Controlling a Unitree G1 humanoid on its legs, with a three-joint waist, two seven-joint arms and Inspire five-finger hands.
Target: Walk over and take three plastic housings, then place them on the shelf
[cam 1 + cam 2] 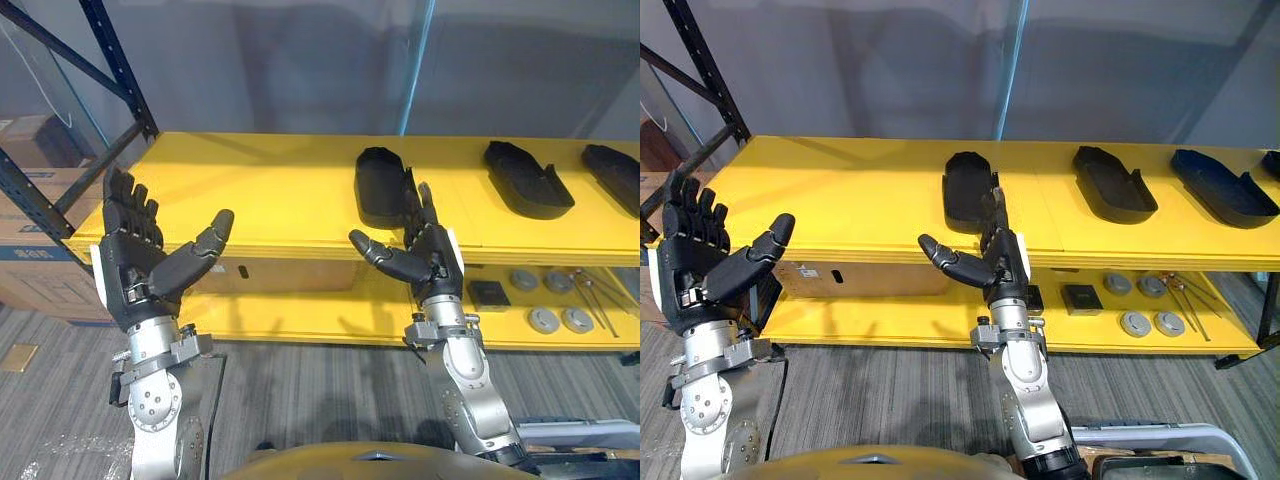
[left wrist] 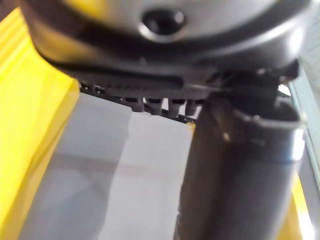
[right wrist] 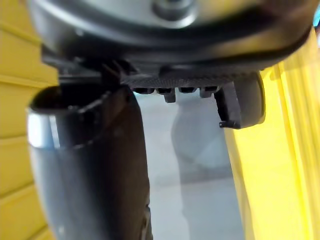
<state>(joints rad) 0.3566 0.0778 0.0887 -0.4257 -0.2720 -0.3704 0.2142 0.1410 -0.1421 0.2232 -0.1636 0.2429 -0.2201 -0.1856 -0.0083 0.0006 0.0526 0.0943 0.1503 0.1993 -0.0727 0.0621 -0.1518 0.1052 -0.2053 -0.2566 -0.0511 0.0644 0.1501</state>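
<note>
Four black plastic housings (image 1: 380, 185) (image 1: 527, 180) (image 1: 612, 175) lie in a row on the yellow shelf (image 1: 250, 190), from its middle to its right end, leaving open board on its left half. The left hand (image 1: 130, 262) and the right hand (image 1: 432, 255) hover before the shelf's front edge, fingers spread, holding nothing.

- Shelf (image 1: 260, 200): bright yellow, both lvls.
- Plastic housings (image 1: 380, 185): plain blk.
- Left hand (image 1: 135, 270), right hand (image 1: 430, 255): blk, white side patches.
- Floor (image 1: 320, 400): grey carpet, fine stripes.
- Discs (image 1: 1135, 323): grey.
- Box (image 1: 30, 200): brown cardboard.
</note>
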